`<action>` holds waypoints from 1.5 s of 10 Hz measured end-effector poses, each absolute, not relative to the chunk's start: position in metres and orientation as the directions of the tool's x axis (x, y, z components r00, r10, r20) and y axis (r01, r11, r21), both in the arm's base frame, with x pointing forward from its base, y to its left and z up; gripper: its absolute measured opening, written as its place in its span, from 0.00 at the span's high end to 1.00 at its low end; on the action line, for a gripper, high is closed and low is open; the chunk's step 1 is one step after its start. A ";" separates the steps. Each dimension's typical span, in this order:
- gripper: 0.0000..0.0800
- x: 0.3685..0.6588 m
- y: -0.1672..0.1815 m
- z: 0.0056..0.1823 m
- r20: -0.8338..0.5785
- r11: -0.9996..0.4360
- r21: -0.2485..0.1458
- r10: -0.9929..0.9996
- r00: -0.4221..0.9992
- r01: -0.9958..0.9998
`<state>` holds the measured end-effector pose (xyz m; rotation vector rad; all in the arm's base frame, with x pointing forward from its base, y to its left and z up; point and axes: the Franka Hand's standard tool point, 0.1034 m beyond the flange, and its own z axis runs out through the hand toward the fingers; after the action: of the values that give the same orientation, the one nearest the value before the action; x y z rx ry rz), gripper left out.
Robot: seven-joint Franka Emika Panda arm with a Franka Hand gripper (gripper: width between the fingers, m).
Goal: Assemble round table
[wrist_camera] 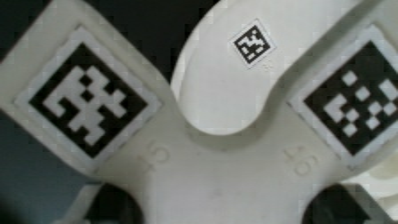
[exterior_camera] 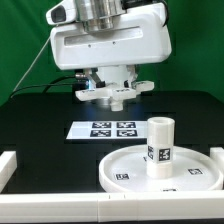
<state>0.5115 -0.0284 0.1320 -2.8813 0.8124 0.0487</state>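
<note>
Looking from outside, we are seeing the thick cylinder (exterior_camera: 160, 143) standing upright on the big round disc (exterior_camera: 130, 165), with the gripper (exterior_camera: 112, 97) hanging apart, farther back. Looking from the wrist, we are seeing its jaws squeezing the white cross-shaped piece (wrist_camera: 196, 160) with black-and-white tags (wrist_camera: 89, 95).

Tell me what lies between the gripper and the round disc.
In the exterior view, the marker board lies on the table between gripper and disc.

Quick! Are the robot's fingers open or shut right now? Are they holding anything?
Gripper: closed, holding the small cross-shaped piece.
</note>
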 end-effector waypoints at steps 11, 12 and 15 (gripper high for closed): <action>0.45 0.563 0.037 0.143 -0.027 -0.893 -0.162 -0.422 0.906 -0.420; 0.45 0.559 0.035 0.139 -0.035 -0.893 -0.156 -0.423 0.906 -0.423; 0.45 0.555 0.036 0.130 -0.044 -0.894 -0.148 -0.421 0.906 -0.422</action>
<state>0.5555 0.0358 0.1301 -2.9159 0.6488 0.0160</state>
